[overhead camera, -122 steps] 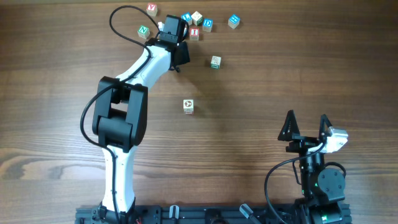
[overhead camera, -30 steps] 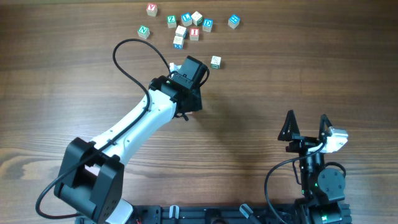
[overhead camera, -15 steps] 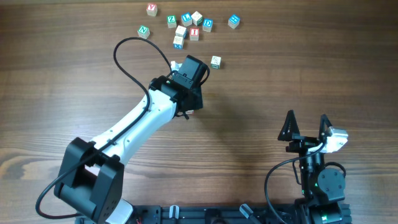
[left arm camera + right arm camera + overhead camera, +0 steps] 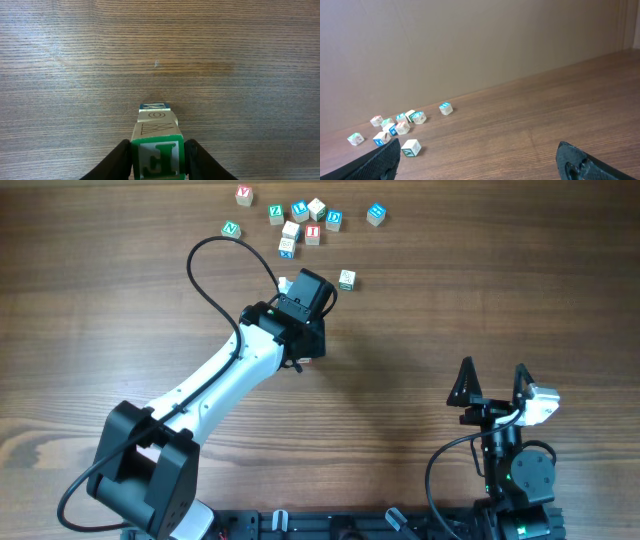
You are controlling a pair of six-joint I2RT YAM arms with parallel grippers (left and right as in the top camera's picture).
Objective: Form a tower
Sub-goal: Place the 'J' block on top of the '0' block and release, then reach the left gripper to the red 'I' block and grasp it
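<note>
In the left wrist view the tower (image 4: 156, 125) is a one-cube-wide column seen from above, with pale W and O faces and a blue-edged cube at its foot. At its top is a green-and-white J cube (image 4: 156, 156), and my left gripper (image 4: 157, 161) is shut on that cube, a finger against each side. Overhead, the left gripper (image 4: 303, 340) points down mid-table and hides the tower. My right gripper (image 4: 492, 385) stands open and empty near the front right, far from the tower; its wrist view shows its gripper (image 4: 477, 145) spread wide.
Several loose letter cubes (image 4: 300, 215) lie scattered along the table's far edge. One green-lettered cube (image 4: 346, 279) lies apart, just right of my left wrist, and also shows as the nearest cube (image 4: 411, 147) in the right wrist view. A black cable (image 4: 215, 260) loops above the left arm.
My left arm has swung from the loose cubes at the back to the tower's spot mid-table. Over the last second it barely moves. The right arm has stayed still.
</note>
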